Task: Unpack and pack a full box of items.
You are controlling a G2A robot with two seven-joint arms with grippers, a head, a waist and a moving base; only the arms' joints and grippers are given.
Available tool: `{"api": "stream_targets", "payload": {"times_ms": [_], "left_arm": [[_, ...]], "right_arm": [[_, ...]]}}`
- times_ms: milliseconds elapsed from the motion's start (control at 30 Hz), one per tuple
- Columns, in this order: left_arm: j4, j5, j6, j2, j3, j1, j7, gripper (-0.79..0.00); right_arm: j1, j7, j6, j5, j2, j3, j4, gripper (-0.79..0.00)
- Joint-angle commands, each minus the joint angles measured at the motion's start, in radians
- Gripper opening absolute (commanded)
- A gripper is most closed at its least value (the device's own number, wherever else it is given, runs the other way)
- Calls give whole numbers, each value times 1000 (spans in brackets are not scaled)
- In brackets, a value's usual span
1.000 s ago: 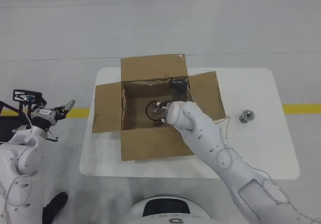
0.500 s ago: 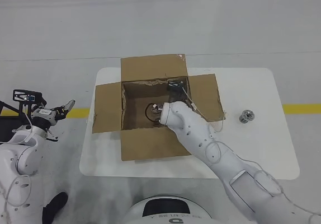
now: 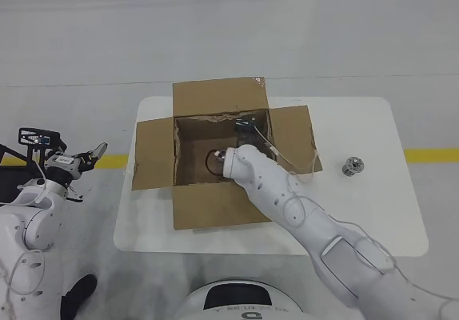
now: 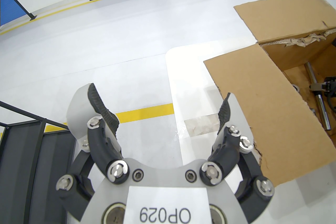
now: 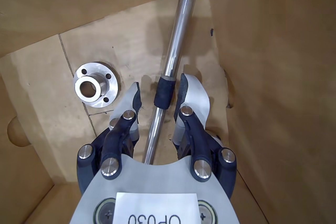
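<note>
An open cardboard box (image 3: 213,98) sits on the white table (image 3: 357,208). My right arm is down inside it. On the box floor lies a steel rod (image 5: 181,22) with a black band (image 5: 164,93), beside a round steel flange (image 5: 95,84). My right gripper (image 5: 160,84) is open, one finger on each side of the black band, not clamped on it. The flange (image 3: 214,158) peeks out beside the arm in the top view. My left gripper (image 4: 159,92) is open and holds nothing, off the table's left side (image 3: 97,150).
A small metal part (image 3: 352,167) stands on the table to the right of the box. The box flaps (image 4: 257,104) are spread outward. A dark metal rack (image 4: 31,146) stands on the floor by my left gripper. The box walls (image 5: 262,51) are close around my right gripper.
My right arm has pushed deeper into the box and shifted a little to the left. The left arm has stayed put.
</note>
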Motion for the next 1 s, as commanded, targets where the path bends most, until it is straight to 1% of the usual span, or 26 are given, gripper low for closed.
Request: {"api": "stream_targets", "payload": {"times_ms": [0, 33, 167, 300, 333, 367, 400, 500, 600, 667, 767, 833, 967], "left_arm": [[0, 0, 0, 0, 0, 0, 0, 0], [0, 0, 0, 0, 0, 0, 0, 0], [0, 0, 0, 0, 0, 0, 0, 0], [0, 0, 0, 0, 0, 0, 0, 0], [0, 0, 0, 0, 0, 0, 0, 0], [0, 0, 0, 0, 0, 0, 0, 0], [0, 0, 0, 0, 0, 0, 0, 0], [0, 0, 0, 0, 0, 0, 0, 0], [0, 0, 0, 0, 0, 0, 0, 0], [0, 0, 0, 0, 0, 0, 0, 0], [0, 0, 0, 0, 0, 0, 0, 0], [0, 0, 0, 0, 0, 0, 0, 0], [0, 0, 0, 0, 0, 0, 0, 0]], "right_arm": [[8, 0, -4, 2, -7, -4, 21, -505], [12, -1, -4, 3, -11, -7, 32, -520], [28, -6, -5, 5, -29, -21, 74, -533], [45, -15, 5, 5, -46, -29, 117, -597], [49, -17, 4, 7, -50, -31, 126, -600], [52, -13, -5, 9, -53, -33, 136, -717], [56, -13, -10, 9, -56, -33, 146, -785], [64, -14, -25, 7, -60, -29, 159, -785], [67, -14, -45, 7, -55, -7, 147, -785], [59, -22, -55, 7, -46, 18, 120, -785], [28, -34, -68, 1, -24, 68, 44, -785], [-9, -27, -87, -8, -3, 110, -37, -785], [-122, 32, -152, -53, 48, 205, -254, -785]]}}
